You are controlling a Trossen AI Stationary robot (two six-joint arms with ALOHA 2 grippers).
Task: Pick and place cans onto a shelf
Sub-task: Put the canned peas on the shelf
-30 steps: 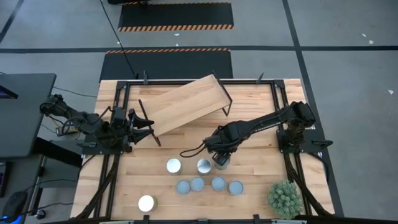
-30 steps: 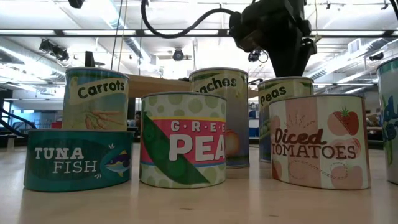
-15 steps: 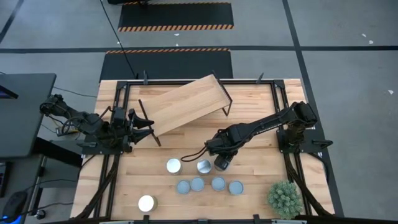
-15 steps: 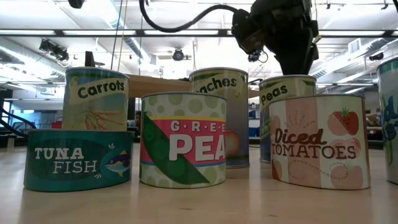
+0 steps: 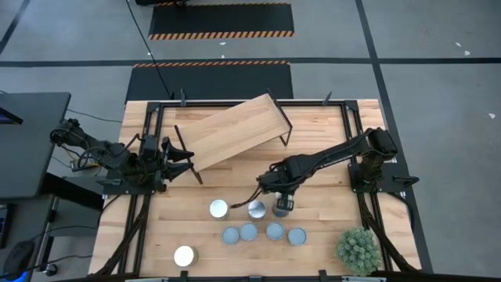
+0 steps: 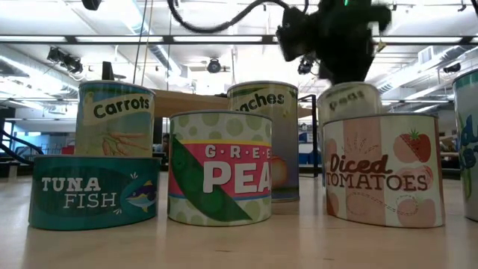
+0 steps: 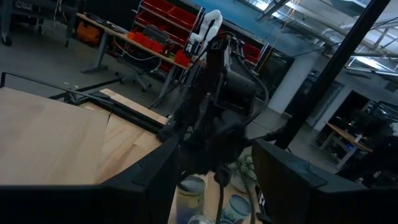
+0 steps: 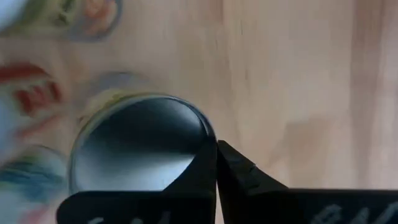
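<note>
I note right gripper (image 5: 281,206) over mid-table, fingers pressed together on the rim of the peas can (image 6: 348,101), other cans (image 5: 263,232) toward the table's near edge, shelf (image 5: 232,129) at the far edge, left gripper (image 5: 188,164) apart, empty, beside the shelf.

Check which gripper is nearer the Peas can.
Right. The right gripper is directly over the Peas can, fingers shut at its rim. The left gripper waits far off, at the left end of the shelf.

cans (image 5: 248,232) | upright, clustered (front half) | shelf (image 5: 232,129) | tilted, behind
</note>
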